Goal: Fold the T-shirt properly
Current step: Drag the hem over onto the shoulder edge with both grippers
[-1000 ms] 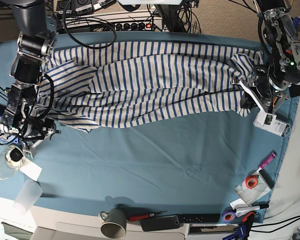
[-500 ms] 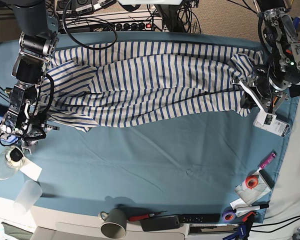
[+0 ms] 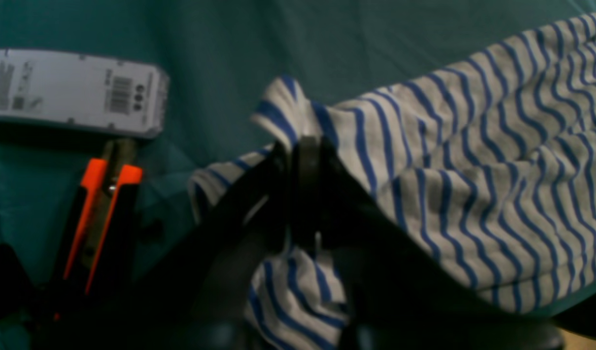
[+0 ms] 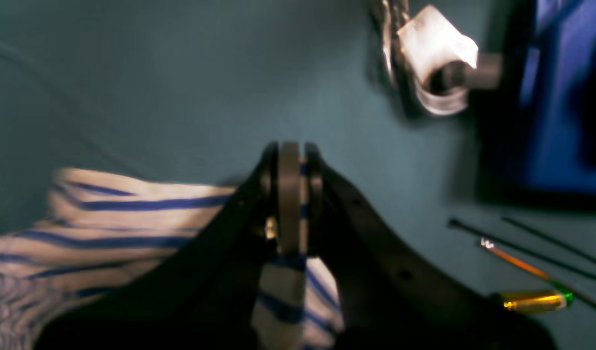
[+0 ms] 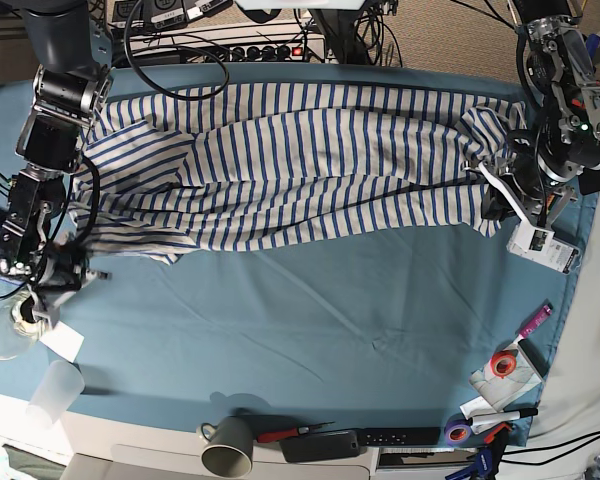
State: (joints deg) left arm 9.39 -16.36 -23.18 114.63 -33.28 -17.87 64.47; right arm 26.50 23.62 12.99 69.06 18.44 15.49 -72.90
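My right gripper [image 4: 292,194] has risen slightly since a second ago and has snapped together on a corner of the T-shirt [image 5: 300,170], which it had not yet pinched then. In my right wrist view the jaws press flat on a striped fold, with a gold-and-green tool [image 4: 536,300] lying on the cloth beside it.

My left gripper [image 3: 302,160] stays clamped on the opposite end of the T-shirt; striped fabric bunches above and below the jaws. Just beside that end lies a white label [image 3: 74,92] with a barcode; its print is too blurred to read.

Beyond both grippers, the T-shirt stretches across the far half of the teal cloth, rumpled lengthwise. At the cloth's near edge stand a grey mug [image 5: 227,446] and a red tape roll [image 5: 502,364].
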